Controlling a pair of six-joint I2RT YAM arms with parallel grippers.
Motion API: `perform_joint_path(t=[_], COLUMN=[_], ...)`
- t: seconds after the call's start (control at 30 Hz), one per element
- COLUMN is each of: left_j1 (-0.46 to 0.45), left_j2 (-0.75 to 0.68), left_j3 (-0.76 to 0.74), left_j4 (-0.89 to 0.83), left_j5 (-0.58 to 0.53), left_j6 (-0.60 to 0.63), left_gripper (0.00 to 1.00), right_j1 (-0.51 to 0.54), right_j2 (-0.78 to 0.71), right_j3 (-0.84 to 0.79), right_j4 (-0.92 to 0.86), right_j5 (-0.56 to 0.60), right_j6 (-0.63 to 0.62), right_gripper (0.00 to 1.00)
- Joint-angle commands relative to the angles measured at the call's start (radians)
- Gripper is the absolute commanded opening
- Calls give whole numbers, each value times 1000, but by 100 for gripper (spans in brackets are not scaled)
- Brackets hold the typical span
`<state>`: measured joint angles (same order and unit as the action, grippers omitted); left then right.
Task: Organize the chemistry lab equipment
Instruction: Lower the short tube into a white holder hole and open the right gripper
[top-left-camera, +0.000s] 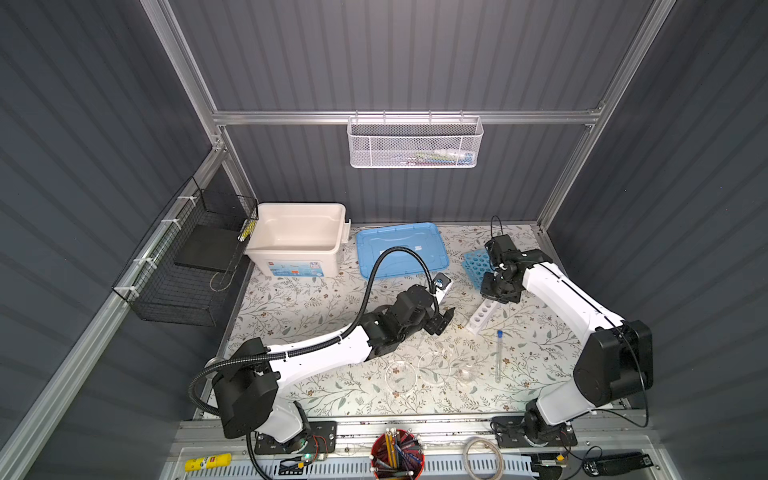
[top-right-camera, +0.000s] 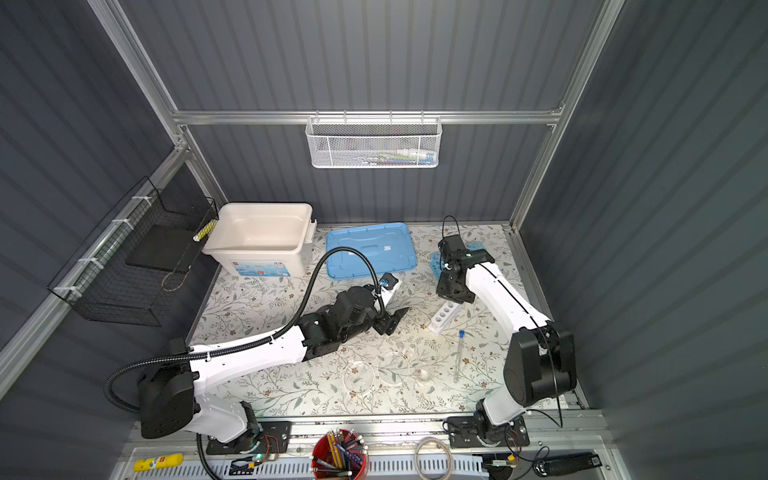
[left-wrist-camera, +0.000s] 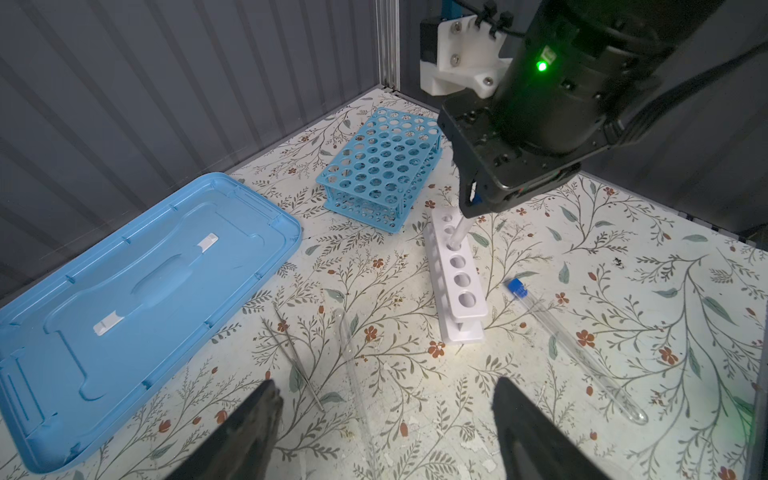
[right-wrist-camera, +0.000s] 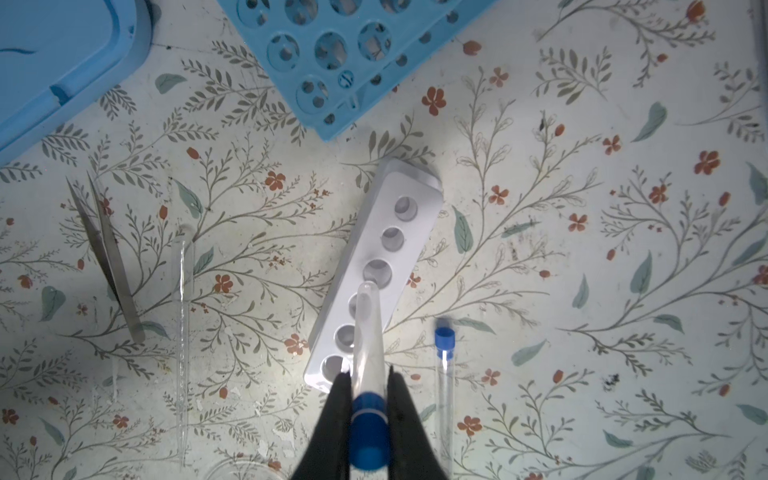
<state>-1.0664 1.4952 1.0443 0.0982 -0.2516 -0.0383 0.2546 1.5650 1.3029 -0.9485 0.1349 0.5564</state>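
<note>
Beside the white rack (right-wrist-camera: 374, 245) lie tweezers (right-wrist-camera: 110, 257), pipette (right-wrist-camera: 181, 332), capped tube (right-wrist-camera: 444, 374).

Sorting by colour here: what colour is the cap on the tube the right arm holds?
Blue; the cap shows best in the right wrist view.
</note>
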Motion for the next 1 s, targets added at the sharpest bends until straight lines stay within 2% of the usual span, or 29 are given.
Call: perform_joint_path(t=[0.0,0.97], left_j1=[-4,-4], left_j2=[0,-23], left_j3=[0,-26], left_j4=[13,20], left_j5=[-11,-37], left_j6=[-14,-8], left_gripper=[81,82], right_j1=[-11,-47], right_j2=[12,109], right_j3=[27,75], right_j4=[-48,-69], right_j5=[-29,-34], right_j6=[-25,-72], right_gripper=[9,9])
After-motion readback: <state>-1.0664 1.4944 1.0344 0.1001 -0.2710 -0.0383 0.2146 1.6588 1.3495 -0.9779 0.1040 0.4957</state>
